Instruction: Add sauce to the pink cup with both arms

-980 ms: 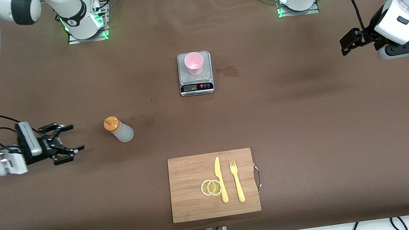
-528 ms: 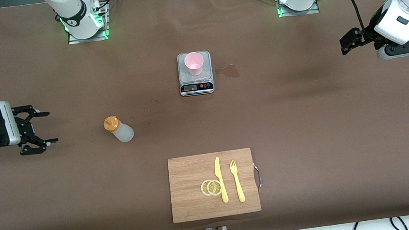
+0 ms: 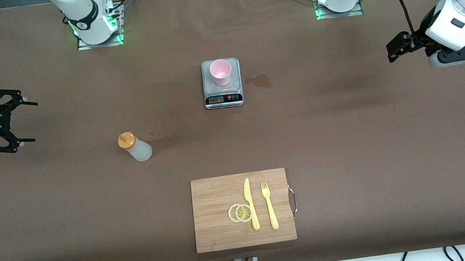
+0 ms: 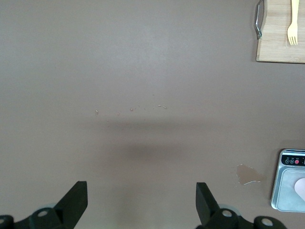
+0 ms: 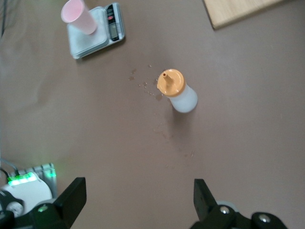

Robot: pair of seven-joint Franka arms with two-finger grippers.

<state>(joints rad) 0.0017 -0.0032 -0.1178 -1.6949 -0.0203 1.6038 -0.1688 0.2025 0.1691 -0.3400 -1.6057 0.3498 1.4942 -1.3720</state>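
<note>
The sauce bottle [image 3: 134, 147], whitish with an orange cap, stands on the brown table, nearer the front camera than the pink cup [image 3: 221, 72]. The cup stands on a small grey scale [image 3: 224, 98]. My right gripper [image 3: 28, 122] hangs open and empty over the right arm's end of the table, well apart from the bottle. Its wrist view shows the bottle [image 5: 177, 90] and the cup [image 5: 77, 15] ahead of the open gripper [image 5: 139, 188]. My left gripper [image 3: 392, 51] waits open over the left arm's end; in the left wrist view the gripper [image 4: 141, 191] spans bare table.
A wooden cutting board [image 3: 217, 215] lies near the table's front edge with a yellow knife [image 3: 250, 204], a yellow fork [image 3: 269, 205] and two lemon slices [image 3: 240, 212] on it. A wet stain [image 3: 259, 81] marks the table beside the scale.
My right gripper has drawn away from the sauce bottle toward the right arm's end of the table, staying open. The left arm, bottle and cup have not moved.
</note>
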